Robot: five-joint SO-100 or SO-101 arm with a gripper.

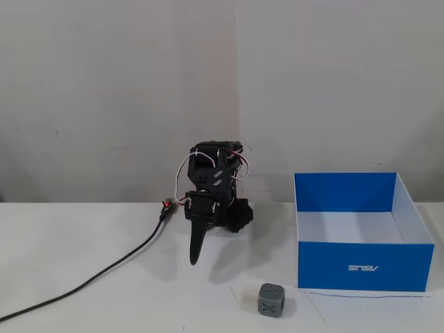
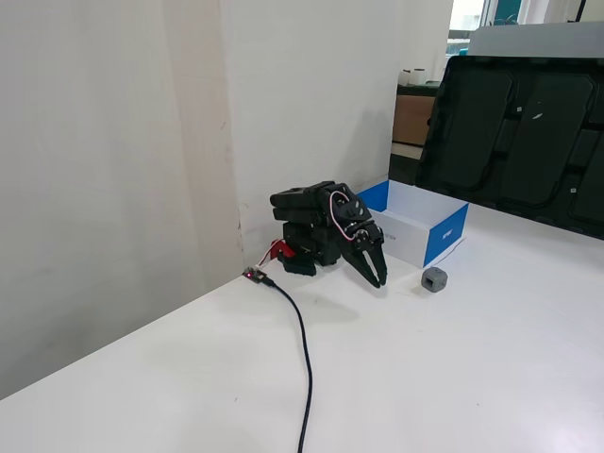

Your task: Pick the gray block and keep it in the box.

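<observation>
Nearest you in a fixed view sits the gray block [image 1: 272, 300], resting on the desk [image 1: 104, 277] just in front of the box [image 1: 362, 267], close to its front left corner but not touching it. Your tool [image 1: 195, 258] hangs folded near the arm's base, tip pointing down at the desk and holding nothing; its fingers look drawn together, with at most a narrow gap showing in another fixed view [image 2: 378, 278]. From that tip the block lies to the right and toward the camera, well apart, with bare desk between them. In the side-on fixed view the block [image 2: 434, 278] sits out beyond the tool, to its right and in front of the box [image 2: 444, 236]. A cube has no long axis, so judge your approach by its flat faces; you will likely need to reach forward and swing right.
</observation>
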